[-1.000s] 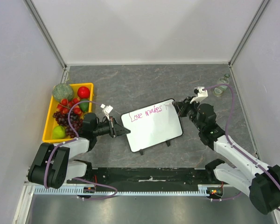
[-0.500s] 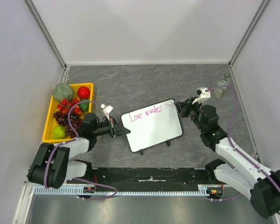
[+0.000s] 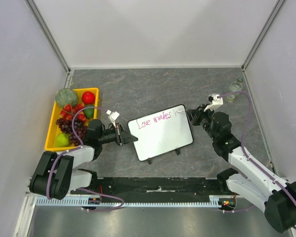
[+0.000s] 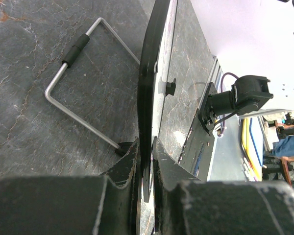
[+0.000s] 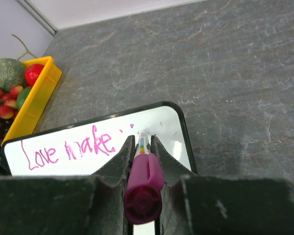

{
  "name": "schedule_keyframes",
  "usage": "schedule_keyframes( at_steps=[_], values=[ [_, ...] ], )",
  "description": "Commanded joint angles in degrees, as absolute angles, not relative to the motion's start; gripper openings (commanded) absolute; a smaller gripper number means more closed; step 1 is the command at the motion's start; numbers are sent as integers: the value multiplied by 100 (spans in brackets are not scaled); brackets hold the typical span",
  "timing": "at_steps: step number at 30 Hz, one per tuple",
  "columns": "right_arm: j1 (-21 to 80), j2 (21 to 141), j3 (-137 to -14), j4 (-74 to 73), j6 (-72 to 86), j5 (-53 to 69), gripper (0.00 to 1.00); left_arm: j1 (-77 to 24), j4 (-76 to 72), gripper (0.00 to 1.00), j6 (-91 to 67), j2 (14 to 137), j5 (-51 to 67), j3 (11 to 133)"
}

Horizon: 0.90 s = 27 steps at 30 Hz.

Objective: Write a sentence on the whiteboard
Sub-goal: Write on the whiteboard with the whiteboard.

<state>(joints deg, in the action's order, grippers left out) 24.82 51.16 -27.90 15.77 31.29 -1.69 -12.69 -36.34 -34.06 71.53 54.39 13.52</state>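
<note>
Marker tip at the whiteboard's far-right corner
The whiteboard (image 3: 160, 136) sits mid-table, its long axis slanting from near-left to far-right. The left gripper (image 4: 144, 147) pinches its left edge. The right gripper (image 5: 139, 143) clamps a pink marker (image 5: 143, 182) lengthwise, tip pointing at the board just right of the sentence (image 5: 63, 149), which reads "Love makes" and the start of another letter

Two arms reached toward each other, both claws clamped.
The left arm (image 3: 84, 148) lay low and folded, forearm pointing to its right, and the left claw (image 3: 127, 138) pinched the near left edge of the whiteboard (image 3: 160, 136) between almost closed fingers. The right arm (image 3: 246, 165) stretched forward and leftward from its base, wrist bent, and the right claw (image 3: 191, 115) gripped a magenta marker (image 5: 143, 183) lengthwise between its fingers, tip pointing ahead.
</note>
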Motion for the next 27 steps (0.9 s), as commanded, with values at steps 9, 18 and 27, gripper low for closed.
schedule_keyframes(
  at_steps=[9,18,27],
  values=[
    [2391,5282,-2540,1776,3032,-132,0,-1283,-3727,2,-3252,7172,5388,1450],
    [2250,5273,-2601,1644,3015,-272,0,-1283,-3727,2,-3252,7172,5388,1450],
    [2109,5256,-2725,1626,3041,-141,0,-1274,-3727,2,-3261,7172,5396,1450]
  ],
)
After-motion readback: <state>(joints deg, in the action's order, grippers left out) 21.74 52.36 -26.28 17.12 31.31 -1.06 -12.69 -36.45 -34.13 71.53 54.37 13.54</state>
